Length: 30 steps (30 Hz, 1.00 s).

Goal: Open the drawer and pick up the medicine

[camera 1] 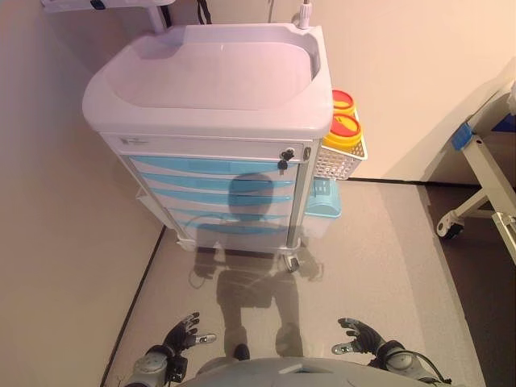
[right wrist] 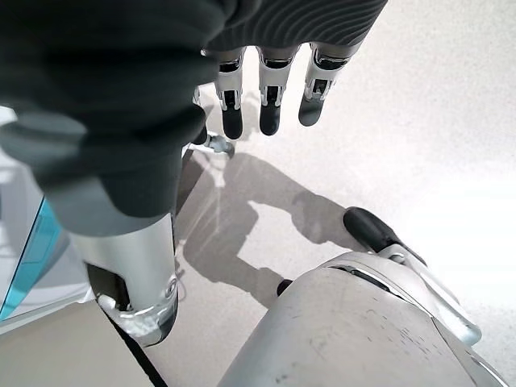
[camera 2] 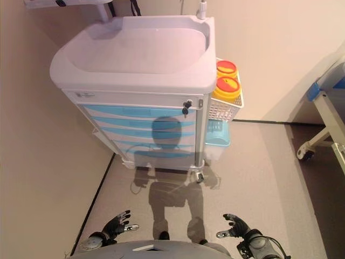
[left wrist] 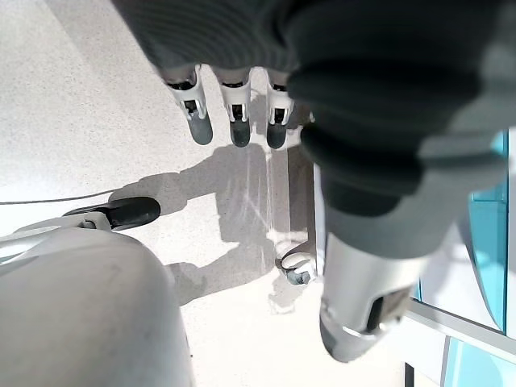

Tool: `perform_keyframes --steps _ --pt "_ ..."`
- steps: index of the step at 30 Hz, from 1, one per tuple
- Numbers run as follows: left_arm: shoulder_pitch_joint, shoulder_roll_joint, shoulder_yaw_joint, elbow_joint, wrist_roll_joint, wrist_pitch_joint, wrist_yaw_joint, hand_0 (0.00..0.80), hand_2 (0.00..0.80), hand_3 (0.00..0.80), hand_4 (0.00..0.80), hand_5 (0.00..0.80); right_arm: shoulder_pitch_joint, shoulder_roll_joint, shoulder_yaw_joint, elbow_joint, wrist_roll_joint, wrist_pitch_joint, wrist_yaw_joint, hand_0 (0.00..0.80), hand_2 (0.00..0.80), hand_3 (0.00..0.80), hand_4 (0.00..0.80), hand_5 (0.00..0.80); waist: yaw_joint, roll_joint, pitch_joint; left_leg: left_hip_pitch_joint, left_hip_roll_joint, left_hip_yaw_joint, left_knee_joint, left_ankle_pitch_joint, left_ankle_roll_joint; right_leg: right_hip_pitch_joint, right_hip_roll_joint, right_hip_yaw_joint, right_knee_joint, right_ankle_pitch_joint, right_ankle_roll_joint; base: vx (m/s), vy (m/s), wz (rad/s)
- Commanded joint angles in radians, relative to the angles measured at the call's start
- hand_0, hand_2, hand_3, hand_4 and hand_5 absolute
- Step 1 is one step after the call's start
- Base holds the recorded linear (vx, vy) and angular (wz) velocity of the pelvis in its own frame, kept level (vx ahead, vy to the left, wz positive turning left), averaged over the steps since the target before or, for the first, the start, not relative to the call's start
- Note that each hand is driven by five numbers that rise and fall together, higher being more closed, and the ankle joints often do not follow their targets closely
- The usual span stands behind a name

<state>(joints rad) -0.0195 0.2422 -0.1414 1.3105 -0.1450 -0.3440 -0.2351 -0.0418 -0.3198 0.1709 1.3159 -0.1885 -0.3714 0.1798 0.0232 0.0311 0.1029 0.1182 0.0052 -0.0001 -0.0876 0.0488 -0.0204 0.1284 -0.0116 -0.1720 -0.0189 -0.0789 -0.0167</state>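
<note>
Both hands hang low in front of the robot, over the floor, and hold nothing. The left hand (camera 1: 184,332) has its fingers spread and relaxed, and the right hand (camera 1: 360,334) is the same; each wrist view shows straight fingers with the floor (camera 1: 379,266), part of the robot's own body and the edge of the cart past them.

Well apart from the hands, further ahead, stands a white cart (camera 1: 218,76) on wheels. Its front has a stack of light blue drawers (camera 1: 216,181), and all of them look closed. A small lock with a key (camera 1: 285,156) sits at the upper right of the drawer front. A wire basket (camera 1: 339,157) with two yellow tubs with red lids (camera 1: 344,121) hangs on the right side of the cart.

The medicine is not visible; I judge it is inside one of the closed drawers. So the task seems to be at its very start. The next move calls for coming closer to the cart and bringing one hand up to a drawer front to pull it out.
</note>
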Motion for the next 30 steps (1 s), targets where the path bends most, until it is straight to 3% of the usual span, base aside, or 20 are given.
perform_keyframes --steps 1,30 --pt "-0.053 -0.005 -0.003 0.029 0.017 -0.019 -0.020 0.000 0.000 0.000 0.000 0.000 -0.045 0.007 0.020 0.006 -0.012 -0.027 -0.008 0.000 0.000 0.000 0.000 0.000 -0.004 -0.024 0.000 -0.015 -0.071 0.010 0.031 -0.121 0.063 -0.047 -0.040 0.010 0.019 0.016 0.069 0.000 0.000 0.00" --pt "-0.051 -0.006 0.008 0.033 0.008 -0.005 -0.012 0.000 0.000 0.000 0.000 0.000 -0.045 0.007 0.021 0.011 -0.025 -0.022 -0.018 0.000 0.000 0.000 0.000 0.000 -0.005 -0.032 0.004 -0.021 -0.070 0.013 0.046 -0.127 0.065 -0.055 -0.042 0.018 0.036 0.011 0.072 0.009 0.003 0.00"
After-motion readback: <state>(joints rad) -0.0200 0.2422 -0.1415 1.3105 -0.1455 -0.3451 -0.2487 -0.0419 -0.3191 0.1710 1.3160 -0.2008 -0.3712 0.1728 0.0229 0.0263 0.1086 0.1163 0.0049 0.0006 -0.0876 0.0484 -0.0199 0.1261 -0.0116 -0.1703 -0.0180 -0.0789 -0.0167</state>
